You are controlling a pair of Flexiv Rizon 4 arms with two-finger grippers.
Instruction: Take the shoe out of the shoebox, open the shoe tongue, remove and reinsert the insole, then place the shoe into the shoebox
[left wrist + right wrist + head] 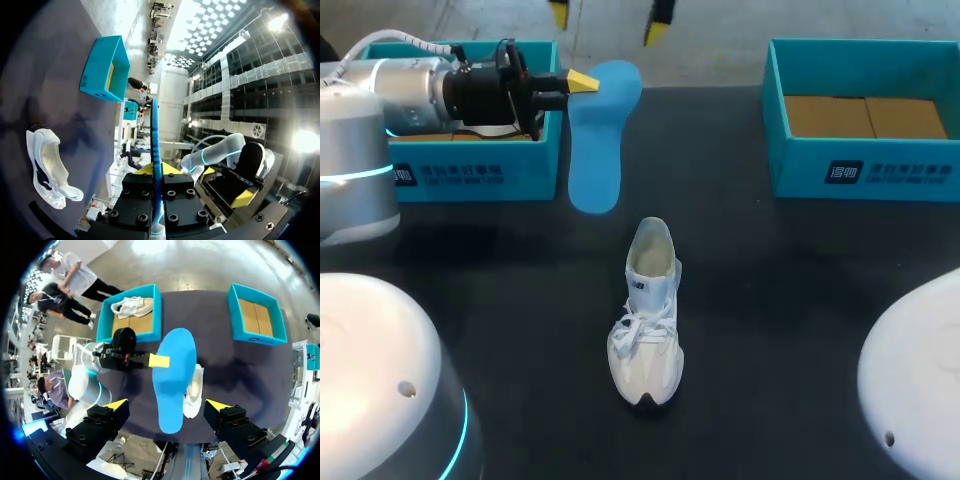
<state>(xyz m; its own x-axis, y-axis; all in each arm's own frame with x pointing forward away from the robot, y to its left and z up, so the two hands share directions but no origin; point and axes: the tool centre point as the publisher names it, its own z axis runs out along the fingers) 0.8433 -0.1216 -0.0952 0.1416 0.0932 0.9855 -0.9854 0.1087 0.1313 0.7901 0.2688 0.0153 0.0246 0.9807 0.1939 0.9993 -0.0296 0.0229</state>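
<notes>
The shoe [645, 330] is nearest you. It is out of its box and stands on its sole on the dark table [800, 300], toe toward the robot and heel opening away, with nothing holding it. That is your first hazard. It looks light, so a push from the insole against the collar or tongue would likely slide or tip it rather than seat anything.

Just beyond the heel, the left gripper [582, 80] is clamped on the blue insole [595, 150], pinching one side edge near its wider end. The rest hangs free in the air beside the left shoebox [470, 175]. With so small a hold on a flexible sheet, expect it to sag, twist in the fingers, or slip out if the free end catches. The free end looks the narrower one, though I cannot be sure. If it is the heel end, feeding it in first could fold it inside the shoe.

Farther off, the right shoebox [865, 165] stands well apart from the shoe.

Farthest, the right gripper [166, 404] hangs high over the table, fingers wide apart, holding nothing. You would probably want it steadying the shoe. The insole lies directly under it, though, so a straight descent could knock the insole loose.
</notes>
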